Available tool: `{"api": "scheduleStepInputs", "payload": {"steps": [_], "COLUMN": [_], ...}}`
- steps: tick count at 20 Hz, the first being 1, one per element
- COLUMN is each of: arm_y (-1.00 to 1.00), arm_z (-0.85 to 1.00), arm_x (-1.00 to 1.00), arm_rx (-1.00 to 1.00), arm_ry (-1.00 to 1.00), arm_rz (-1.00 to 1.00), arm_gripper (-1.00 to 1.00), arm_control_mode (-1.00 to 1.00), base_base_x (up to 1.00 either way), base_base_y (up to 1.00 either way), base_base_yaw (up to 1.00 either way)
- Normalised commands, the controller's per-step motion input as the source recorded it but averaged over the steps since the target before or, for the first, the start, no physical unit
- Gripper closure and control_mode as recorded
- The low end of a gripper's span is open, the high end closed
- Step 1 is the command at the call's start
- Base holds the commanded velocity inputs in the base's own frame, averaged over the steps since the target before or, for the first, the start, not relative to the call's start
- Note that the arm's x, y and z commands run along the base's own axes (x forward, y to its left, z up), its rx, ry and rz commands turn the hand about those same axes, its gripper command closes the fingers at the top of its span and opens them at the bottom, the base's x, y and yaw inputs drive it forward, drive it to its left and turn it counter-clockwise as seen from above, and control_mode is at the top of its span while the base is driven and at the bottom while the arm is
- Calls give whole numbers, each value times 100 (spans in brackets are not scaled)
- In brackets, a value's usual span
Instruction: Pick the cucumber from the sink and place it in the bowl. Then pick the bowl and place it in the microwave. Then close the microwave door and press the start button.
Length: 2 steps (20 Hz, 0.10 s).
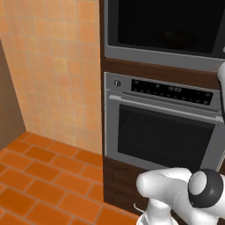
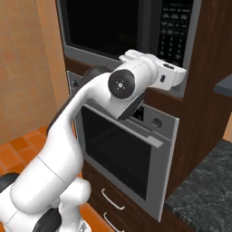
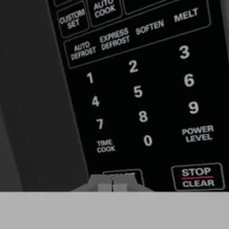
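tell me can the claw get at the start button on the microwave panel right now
Probably yes. The shut claw sits right at the start button, low on the microwave keypad beside STOP CLEAR. The microwave door looks closed, and nothing stands between tips and panel.

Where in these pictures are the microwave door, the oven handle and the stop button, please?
microwave door [image 1: 162, 22], left base view, dark glass.
oven handle [image 1: 162, 107], left base view, middle of bar.
stop button [image 3: 197, 177], hand view, its label.

Hand view close on microwave [image 3: 134, 89] keypad
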Motion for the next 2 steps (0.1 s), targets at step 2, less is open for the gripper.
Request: {"api": "scheduleStepInputs", "payload": {"steps": [2], "arm_y": [-17], "arm_z": [-8], "arm_x": [60], "arm_rx": [6], "arm_ry": [0], "arm_rz": [6], "arm_gripper": [100], "arm_control_mode": [-100], "base_base_x": [0], "base_base_y": [0], "base_base_yaw": [0]}}
